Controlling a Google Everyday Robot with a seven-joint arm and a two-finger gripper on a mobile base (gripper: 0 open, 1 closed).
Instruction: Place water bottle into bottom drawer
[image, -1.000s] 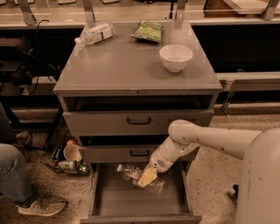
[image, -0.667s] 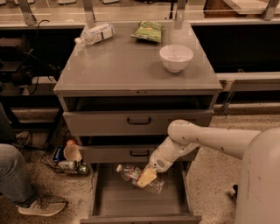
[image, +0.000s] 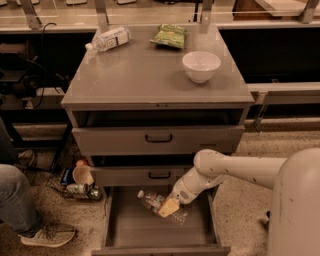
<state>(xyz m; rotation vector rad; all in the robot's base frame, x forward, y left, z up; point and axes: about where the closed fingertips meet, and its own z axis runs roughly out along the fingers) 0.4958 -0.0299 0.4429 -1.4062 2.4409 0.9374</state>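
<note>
The water bottle (image: 152, 201), clear ribbed plastic with a white cap, lies tilted inside the open bottom drawer (image: 130, 230), cap toward the upper left. My gripper (image: 169, 207) reaches down into the drawer from the right and sits over the bottle's lower half, its yellowish fingers around the bottle body. The bottle's far end shows past the gripper. The bottom drawer is pulled fully out, a plain grey tray below two drawers with black handles.
On the cabinet top stand a white bowl (image: 201, 66), a green snack bag (image: 169, 36) and a white-labelled bottle (image: 109, 39). A person's leg and shoe (image: 45, 235) are at the left. Cups and cans (image: 80, 182) lie on the floor beside the cabinet.
</note>
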